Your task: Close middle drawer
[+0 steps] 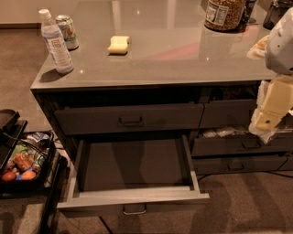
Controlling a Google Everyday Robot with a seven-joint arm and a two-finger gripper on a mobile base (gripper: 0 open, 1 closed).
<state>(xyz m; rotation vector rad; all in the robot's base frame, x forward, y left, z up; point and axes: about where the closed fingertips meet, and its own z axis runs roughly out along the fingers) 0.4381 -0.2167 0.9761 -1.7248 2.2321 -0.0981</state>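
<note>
The middle drawer [132, 197] is pulled far out of the dark grey cabinet, at the lower centre of the camera view. Its inside is empty, with lighter grey walls and rim. Its small rectangular pull handle [134, 210] is on the front, near the bottom edge. My gripper [262, 123], with cream-coloured fingers on a white arm, hangs at the right edge. It is in front of the right-hand drawers, well to the right of the open drawer and above its front, touching neither.
The top drawer [130, 119] above is shut. A right-hand drawer [242, 145] is slightly open with packets inside. The countertop [165, 59] holds a water bottle [56, 43], a can [67, 31], a yellow sponge [119, 44] and a jar [224, 13]. A snack cart [25, 167] stands at left.
</note>
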